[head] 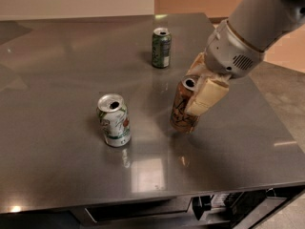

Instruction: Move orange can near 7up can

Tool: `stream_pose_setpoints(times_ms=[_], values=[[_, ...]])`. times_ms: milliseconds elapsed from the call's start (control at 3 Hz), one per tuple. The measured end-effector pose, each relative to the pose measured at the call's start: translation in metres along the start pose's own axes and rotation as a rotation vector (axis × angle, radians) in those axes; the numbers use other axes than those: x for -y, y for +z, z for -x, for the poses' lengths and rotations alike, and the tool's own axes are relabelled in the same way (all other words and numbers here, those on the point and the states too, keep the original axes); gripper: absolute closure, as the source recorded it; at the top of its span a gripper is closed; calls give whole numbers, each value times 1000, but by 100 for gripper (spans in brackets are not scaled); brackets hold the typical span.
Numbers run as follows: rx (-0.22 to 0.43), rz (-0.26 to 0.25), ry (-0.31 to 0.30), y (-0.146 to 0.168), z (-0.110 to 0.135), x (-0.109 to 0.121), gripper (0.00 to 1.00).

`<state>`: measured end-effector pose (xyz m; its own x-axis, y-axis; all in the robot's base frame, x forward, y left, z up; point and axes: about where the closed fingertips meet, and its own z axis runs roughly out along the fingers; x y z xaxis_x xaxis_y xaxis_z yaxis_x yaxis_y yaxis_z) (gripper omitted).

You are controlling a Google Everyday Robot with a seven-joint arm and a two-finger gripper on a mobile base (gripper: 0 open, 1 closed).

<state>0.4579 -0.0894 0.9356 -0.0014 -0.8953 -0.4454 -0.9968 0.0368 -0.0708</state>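
Note:
The orange can (182, 109) is brownish-orange with dark markings and a silver top. It is right of the middle of the steel table (57, 61), tilted a little. My gripper (196, 97) is shut on the orange can, with one cream finger (207, 97) across its right side. The 7up can (114, 120), white with green patches and a red spot, stands upright to the left and slightly nearer the front, about a can's height away from the orange can.
A dark green can (161, 47) stands upright at the back, behind the orange can. The table's right edge (281, 123) is near my arm, with floor beyond it. The front edge (143, 202) runs below the cans.

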Motion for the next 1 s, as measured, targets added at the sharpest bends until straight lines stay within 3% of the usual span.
stream_pose_setpoints(times_ms=[667, 1000], values=[[26, 86, -146, 29, 60, -38, 100], [7, 102, -187, 48, 69, -48, 100]])
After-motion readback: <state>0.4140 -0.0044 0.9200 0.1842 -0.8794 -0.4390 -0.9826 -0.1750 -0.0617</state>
